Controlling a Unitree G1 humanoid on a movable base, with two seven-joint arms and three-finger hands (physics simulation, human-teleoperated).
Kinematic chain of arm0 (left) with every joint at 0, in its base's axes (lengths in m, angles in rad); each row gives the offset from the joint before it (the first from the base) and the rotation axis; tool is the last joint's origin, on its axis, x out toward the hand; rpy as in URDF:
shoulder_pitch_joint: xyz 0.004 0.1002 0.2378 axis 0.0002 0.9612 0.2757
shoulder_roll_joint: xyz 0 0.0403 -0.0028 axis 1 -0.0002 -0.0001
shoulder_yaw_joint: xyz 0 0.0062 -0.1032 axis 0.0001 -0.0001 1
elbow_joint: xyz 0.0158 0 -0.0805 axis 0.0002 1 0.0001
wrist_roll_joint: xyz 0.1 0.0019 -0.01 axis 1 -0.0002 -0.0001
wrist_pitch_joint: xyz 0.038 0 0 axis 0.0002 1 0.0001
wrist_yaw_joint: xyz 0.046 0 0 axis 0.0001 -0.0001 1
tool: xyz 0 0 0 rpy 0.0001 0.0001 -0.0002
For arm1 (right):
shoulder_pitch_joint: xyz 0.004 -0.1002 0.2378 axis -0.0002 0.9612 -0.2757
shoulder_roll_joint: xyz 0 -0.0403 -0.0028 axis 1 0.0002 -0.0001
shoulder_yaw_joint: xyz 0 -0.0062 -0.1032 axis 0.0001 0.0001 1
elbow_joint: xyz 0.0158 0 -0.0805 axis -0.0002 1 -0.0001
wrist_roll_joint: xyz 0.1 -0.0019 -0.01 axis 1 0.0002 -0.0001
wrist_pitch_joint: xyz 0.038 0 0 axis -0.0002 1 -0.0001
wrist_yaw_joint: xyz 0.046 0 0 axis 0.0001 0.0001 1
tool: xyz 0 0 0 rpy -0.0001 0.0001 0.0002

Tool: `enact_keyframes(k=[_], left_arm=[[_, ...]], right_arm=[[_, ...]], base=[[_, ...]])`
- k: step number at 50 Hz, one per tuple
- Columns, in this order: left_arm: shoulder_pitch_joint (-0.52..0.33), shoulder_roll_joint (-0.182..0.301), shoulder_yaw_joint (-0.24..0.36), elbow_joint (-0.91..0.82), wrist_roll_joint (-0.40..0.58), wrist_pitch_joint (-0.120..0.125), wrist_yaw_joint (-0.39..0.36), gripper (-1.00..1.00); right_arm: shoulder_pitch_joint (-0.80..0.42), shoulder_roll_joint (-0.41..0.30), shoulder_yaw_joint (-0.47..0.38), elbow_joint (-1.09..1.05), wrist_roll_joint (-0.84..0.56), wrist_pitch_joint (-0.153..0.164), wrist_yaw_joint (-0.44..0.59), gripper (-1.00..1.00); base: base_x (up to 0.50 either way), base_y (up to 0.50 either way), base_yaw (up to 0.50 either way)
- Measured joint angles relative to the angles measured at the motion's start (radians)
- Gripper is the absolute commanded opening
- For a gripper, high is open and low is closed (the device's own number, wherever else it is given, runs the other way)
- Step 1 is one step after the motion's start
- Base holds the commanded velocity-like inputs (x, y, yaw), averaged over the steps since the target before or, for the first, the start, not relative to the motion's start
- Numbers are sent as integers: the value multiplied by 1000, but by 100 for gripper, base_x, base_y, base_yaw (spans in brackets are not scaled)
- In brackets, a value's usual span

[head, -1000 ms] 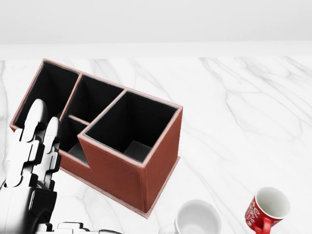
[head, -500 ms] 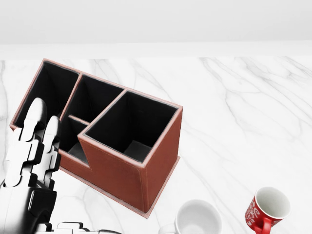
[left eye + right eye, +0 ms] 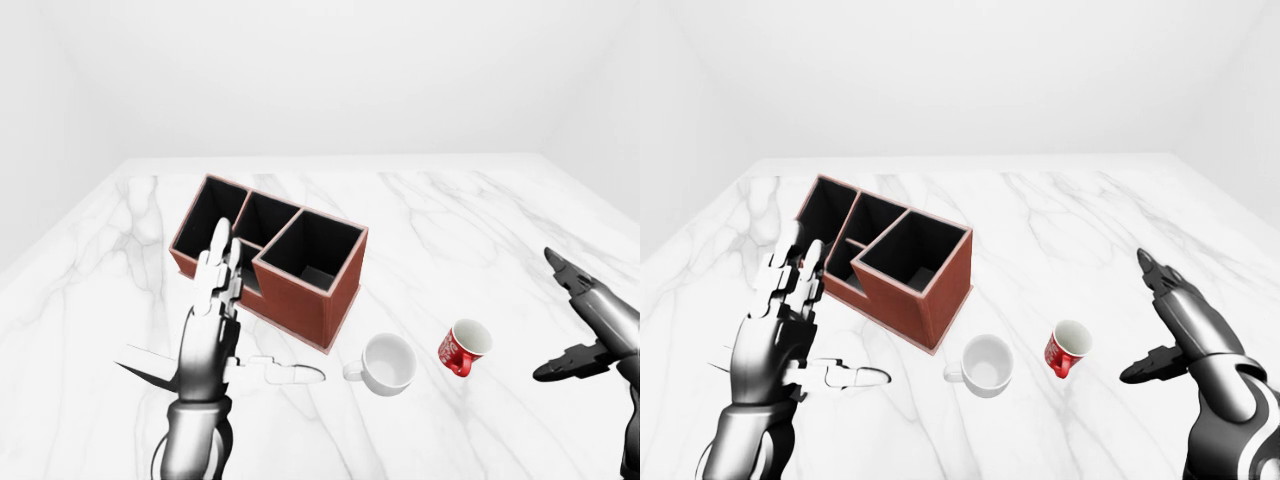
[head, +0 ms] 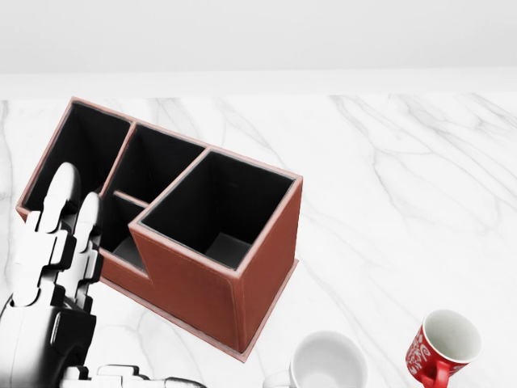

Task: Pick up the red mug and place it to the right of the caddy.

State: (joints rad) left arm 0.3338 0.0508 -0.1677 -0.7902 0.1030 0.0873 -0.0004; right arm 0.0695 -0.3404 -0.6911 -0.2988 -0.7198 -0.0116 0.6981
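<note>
White marble bench [image 3: 480, 215], three things sitting on it

We've got the red-brown caddy [image 3: 272, 255] toward the left in the left-eye view, a white mug [image 3: 388, 363] just off its near corner, and the red mug [image 3: 463, 346] close by on the white one's right.

In the head view the left hand [image 4: 48, 267] has shifted a little to the right since a second ago: its raised fingertips [image 4: 66, 179] now stand slightly further right against the caddy [image 4: 210, 267], and more of the thumb shows along the bottom edge. Its fingers remain close together.
</note>
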Motion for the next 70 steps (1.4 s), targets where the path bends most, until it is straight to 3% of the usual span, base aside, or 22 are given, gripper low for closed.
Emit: enact_keyframes(k=[18, 61, 70], left_arm=[[-5, -7, 16, 0, -4, 0, -8, 100], [-1, -12, 28, -14, -4, 0, -20, 100], [0, -11, 26, -15, -3, 0, -20, 100]], right_arm=[[-75, -51, 103, 42, -82, 35, 0, 100], [-124, -69, 243, 204, -229, -46, 0, 100], [-152, -80, 265, 234, -252, -41, 0, 100]], base=[[0, 0, 0], [0, 0, 0], [0, 0, 0]])
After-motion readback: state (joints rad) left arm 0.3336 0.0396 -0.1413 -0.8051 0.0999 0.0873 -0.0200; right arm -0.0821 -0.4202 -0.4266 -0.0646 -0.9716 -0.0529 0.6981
